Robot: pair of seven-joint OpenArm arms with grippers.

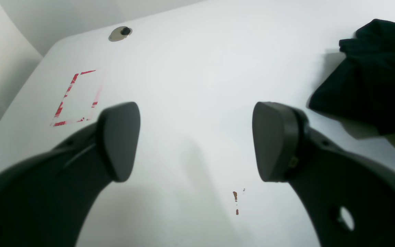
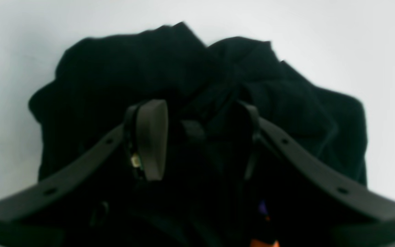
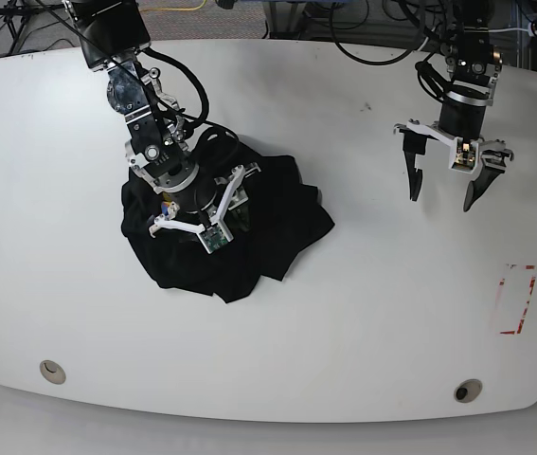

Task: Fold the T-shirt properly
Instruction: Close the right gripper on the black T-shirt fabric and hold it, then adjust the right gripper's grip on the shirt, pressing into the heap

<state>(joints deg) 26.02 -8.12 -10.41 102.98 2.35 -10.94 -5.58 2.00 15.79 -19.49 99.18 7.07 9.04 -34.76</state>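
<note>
The T-shirt (image 3: pixel 282 227) lies as a crumpled black heap left of the table's middle. In the right wrist view the T-shirt (image 2: pixel 115 75) fills much of the frame, and a bit of orange and purple print (image 2: pixel 263 223) shows at the bottom. My right gripper (image 3: pixel 201 201) hangs right over the heap. In its own view the right gripper (image 2: pixel 197 144) has its jaws apart, with a ridge of cloth between them, and neither pad presses on it. My left gripper (image 3: pixel 441 197) hovers wide open over bare table to the right. Its view shows the left gripper (image 1: pixel 195 140) empty, with a T-shirt (image 1: pixel 372 79) corner at the right edge.
A red tape rectangle (image 3: pixel 516 299) marks the white table (image 3: pixel 363 313) near its right edge, and shows as the tape rectangle (image 1: pixel 75 97) in the left wrist view. Round holes (image 3: pixel 467 390) sit near the front corners. Cables run along the back edge.
</note>
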